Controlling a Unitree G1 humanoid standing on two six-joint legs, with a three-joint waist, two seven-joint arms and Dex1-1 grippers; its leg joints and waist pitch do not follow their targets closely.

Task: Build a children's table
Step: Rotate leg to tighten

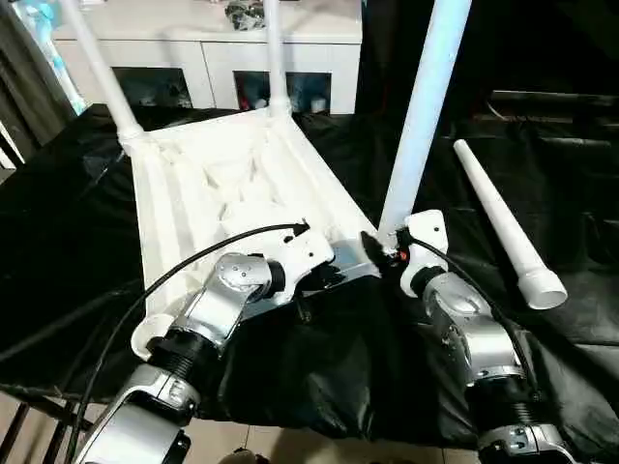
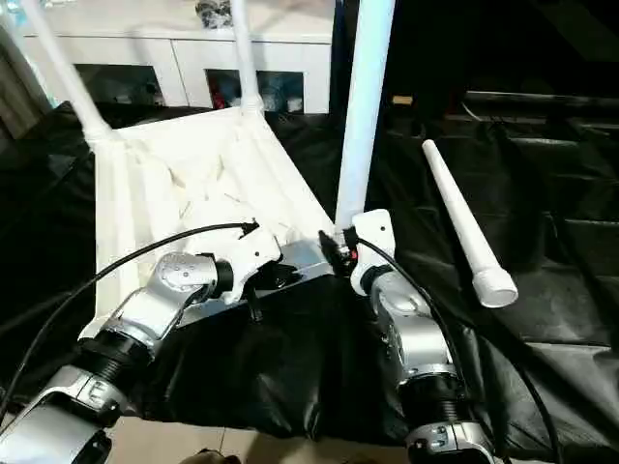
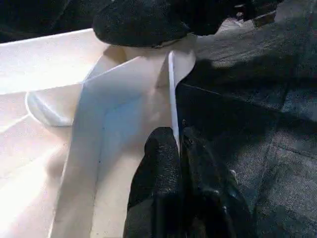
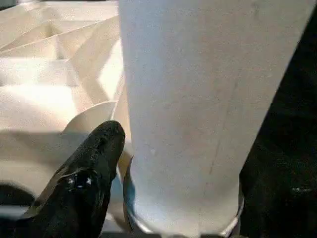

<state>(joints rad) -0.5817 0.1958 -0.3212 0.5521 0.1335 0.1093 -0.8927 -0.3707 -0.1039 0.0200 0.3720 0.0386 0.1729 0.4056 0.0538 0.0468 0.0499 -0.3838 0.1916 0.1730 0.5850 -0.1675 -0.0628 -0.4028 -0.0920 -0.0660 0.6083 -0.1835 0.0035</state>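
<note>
The white tabletop (image 1: 232,184) lies underside up on the black cloth. Legs stand in its two far corners (image 1: 102,72) (image 1: 276,58). A third leg (image 1: 421,116) stands upright in the near right corner socket. My right gripper (image 1: 384,246) straddles this leg's base. In the right wrist view one black finger (image 4: 94,168) stands just off the leg (image 4: 198,99), so the gripper is open. My left gripper (image 3: 178,136) is shut on the thin near rim (image 3: 172,89) of the tabletop, a little left of that corner. A fourth leg (image 1: 503,227) lies loose on the cloth to the right.
The black cloth (image 1: 319,367) covers the work surface up to its front edge near my forearms. A white cabinet with glass doors (image 1: 213,48) stands behind the tabletop. A black cable (image 1: 174,275) runs from my left wrist across the tabletop's near left part.
</note>
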